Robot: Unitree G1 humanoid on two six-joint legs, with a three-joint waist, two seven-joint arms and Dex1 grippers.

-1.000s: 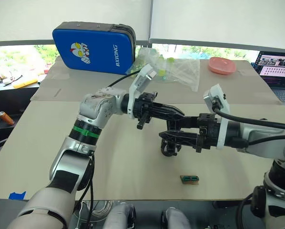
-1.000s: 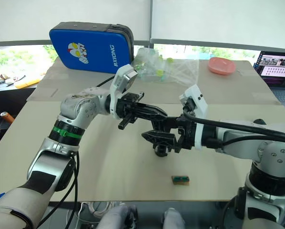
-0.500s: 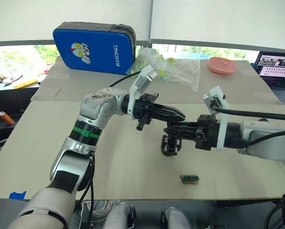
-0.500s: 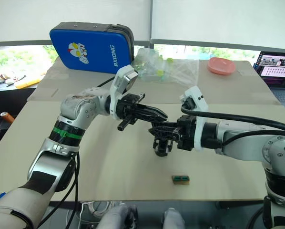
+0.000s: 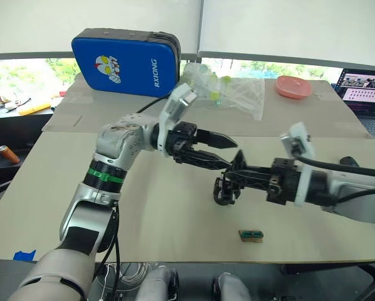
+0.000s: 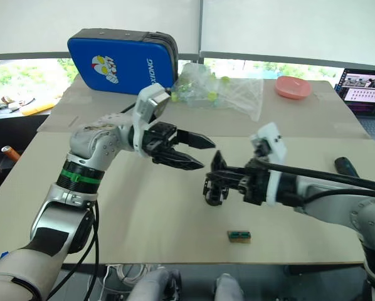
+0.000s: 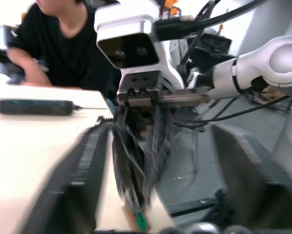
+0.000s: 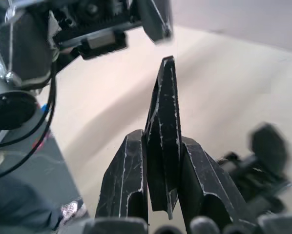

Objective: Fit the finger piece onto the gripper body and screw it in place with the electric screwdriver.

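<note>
Holding the finger piece (image 8: 161, 141) pinched tight in its jaws, the right gripper (image 5: 241, 176) has it high above the gripper body (image 5: 224, 189), which sits on the tabletop (image 5: 62, 182); my guess is it's just taken the piece from the left gripper. The left gripper (image 5: 220, 152) hovers right above with jaws spread and empty, probably having just let go of the piece. The electric screwdriver (image 7: 32, 107) lies on the tabletop, well apart off to the robot's right. At the far edge, a clear plastic bag (image 5: 231, 93) holds small greenish bits, and the pink bowl (image 5: 293, 86) looks empty.
</note>
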